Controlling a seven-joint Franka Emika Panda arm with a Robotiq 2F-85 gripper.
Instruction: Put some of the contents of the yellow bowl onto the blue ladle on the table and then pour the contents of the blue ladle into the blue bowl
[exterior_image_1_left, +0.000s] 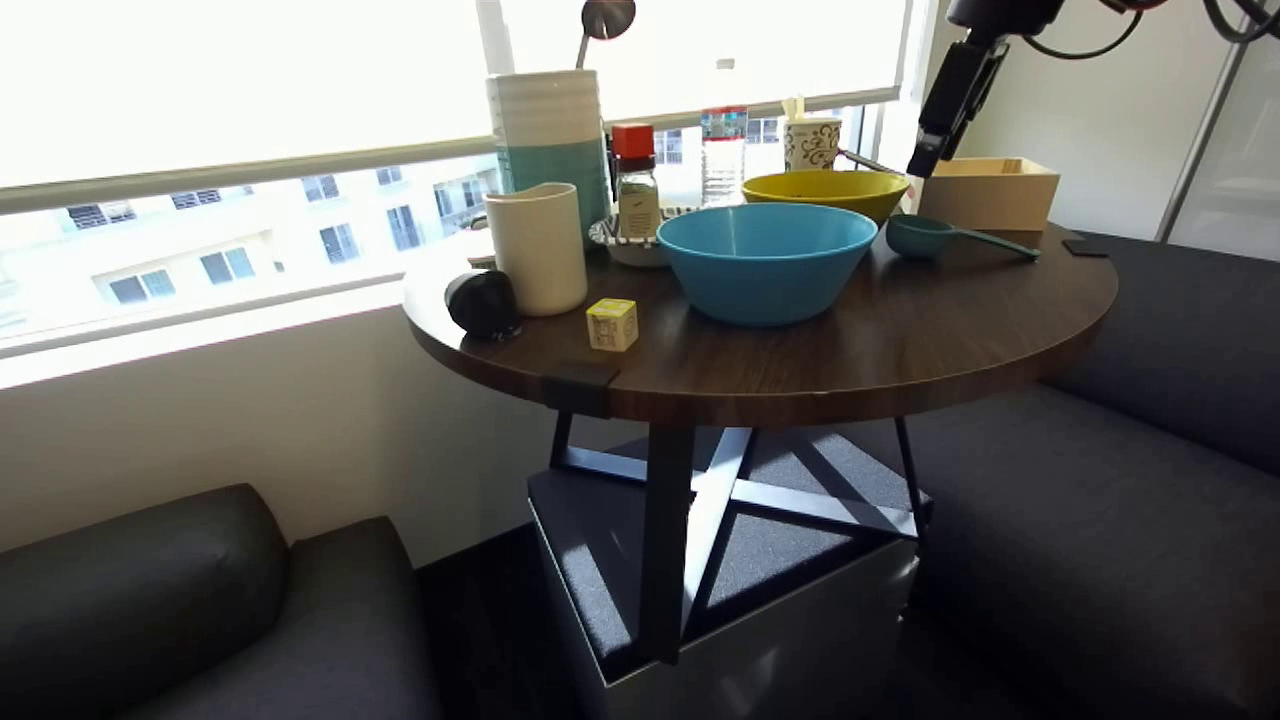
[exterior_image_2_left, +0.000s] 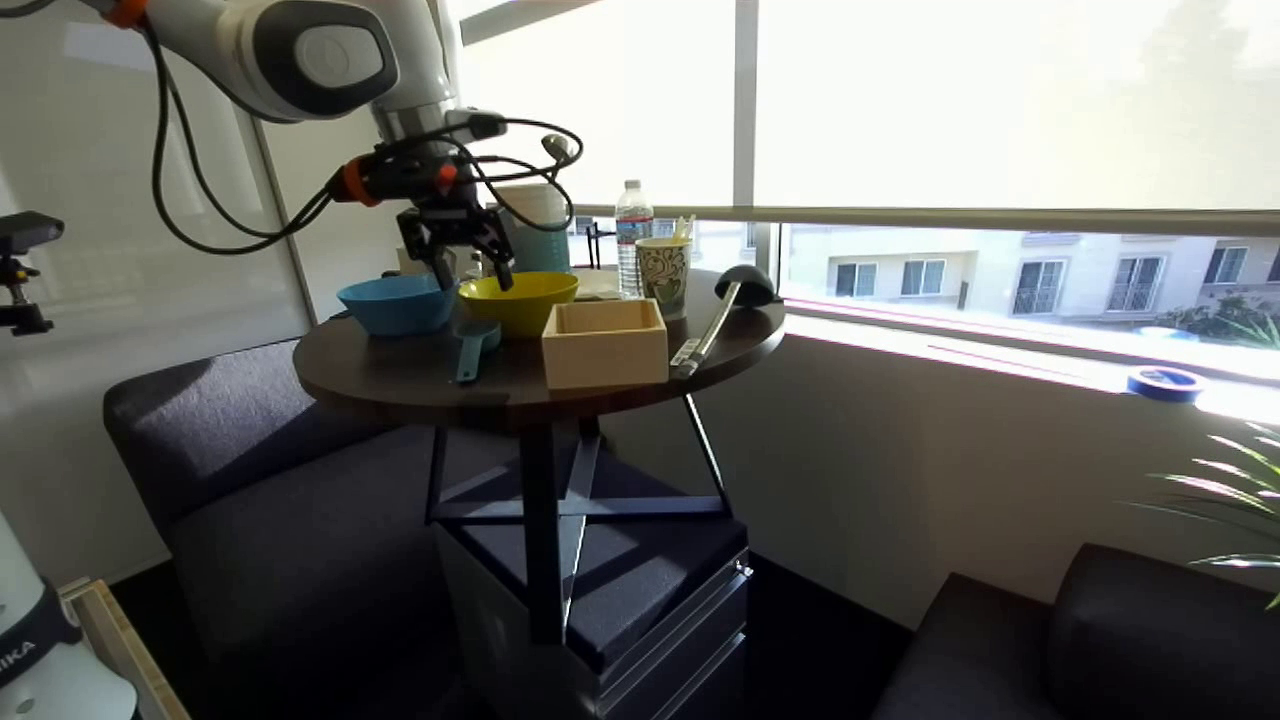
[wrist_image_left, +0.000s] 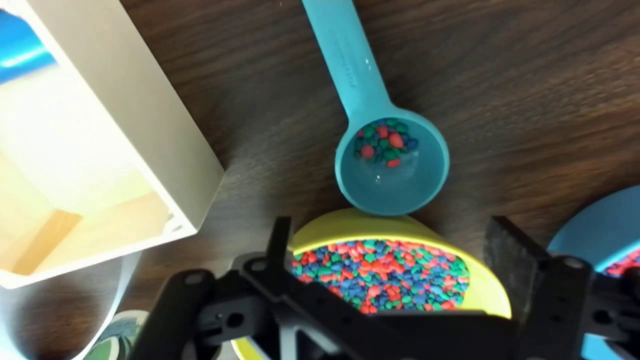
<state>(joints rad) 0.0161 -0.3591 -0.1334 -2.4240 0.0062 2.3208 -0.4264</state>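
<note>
The yellow bowl (wrist_image_left: 360, 222) is full of red, green and blue grains (wrist_image_left: 385, 272). Touching or nearly touching its rim in the wrist view is the blue ladle (wrist_image_left: 395, 192), lying cup up on the table (wrist_image_left: 280, 100) with a small heap of the same grains in the cup. My gripper (exterior_image_2_left: 476, 282) hangs above the yellow bowl, its fingers (wrist_image_left: 510, 265) spread wide with nothing between them. At the wrist view's right edge the blue bowl (wrist_image_left: 590, 230) shows partly, with some reddish grains in it; its whole outside appears in an exterior view (exterior_image_1_left: 765, 275).
A light wooden box (exterior_image_2_left: 605, 345) stands beside the ladle; something blue lies inside. Behind are a patterned paper cup (exterior_image_2_left: 662, 275), a water bottle (exterior_image_2_left: 632, 240) and a dark long-handled ladle (exterior_image_2_left: 745, 285). A cream jug (exterior_image_1_left: 540, 250), letter cube (exterior_image_1_left: 612, 325) and red-capped jar (exterior_image_1_left: 637, 190) also stand there.
</note>
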